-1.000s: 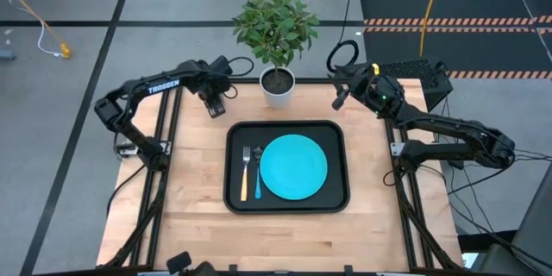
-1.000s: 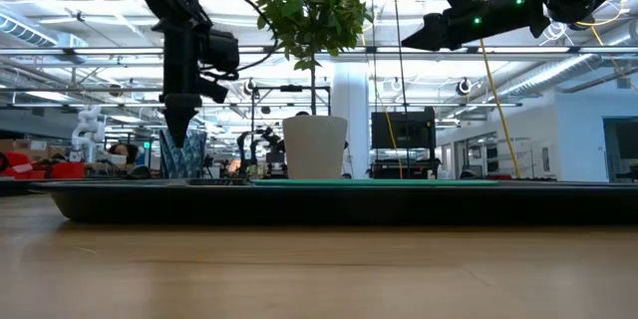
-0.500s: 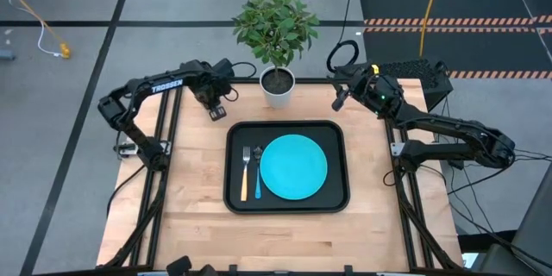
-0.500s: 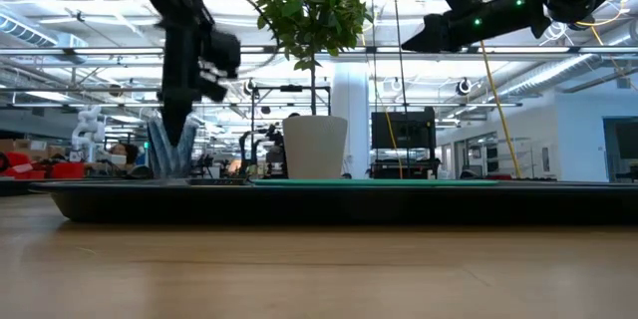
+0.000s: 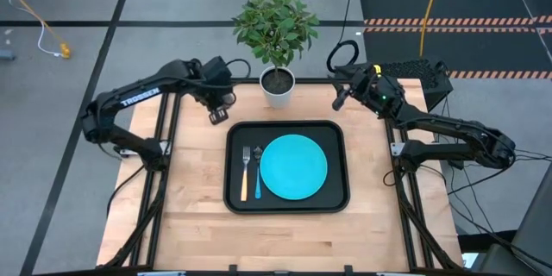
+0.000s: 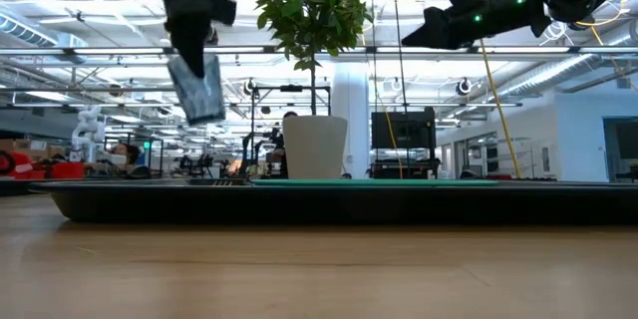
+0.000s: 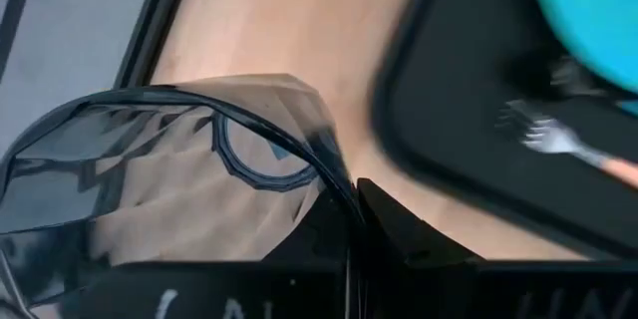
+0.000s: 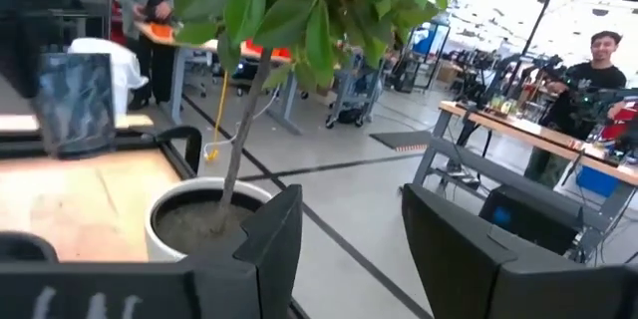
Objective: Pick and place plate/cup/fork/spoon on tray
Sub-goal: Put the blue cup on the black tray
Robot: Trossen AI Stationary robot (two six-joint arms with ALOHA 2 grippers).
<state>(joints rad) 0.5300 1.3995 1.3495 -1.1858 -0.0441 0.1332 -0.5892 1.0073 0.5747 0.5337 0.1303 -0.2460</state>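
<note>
One item remained off the tray (image 5: 235, 198): the cup (image 6: 200, 87), pinched by its rim in the left gripper (image 5: 216, 110), hung above the worktop (image 5: 190, 190) at upper left of the high view. Held so thinly, it might slip or tilt. The right gripper (image 5: 339, 99) waited, parted and empty, beside the potted plant (image 5: 276, 30).

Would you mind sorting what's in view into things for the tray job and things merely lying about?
Job: tray; plate, fork and spoon lying on it; cup, lifted in the left gripper.
Lying about: potted plant; right gripper waits beside it.
</note>
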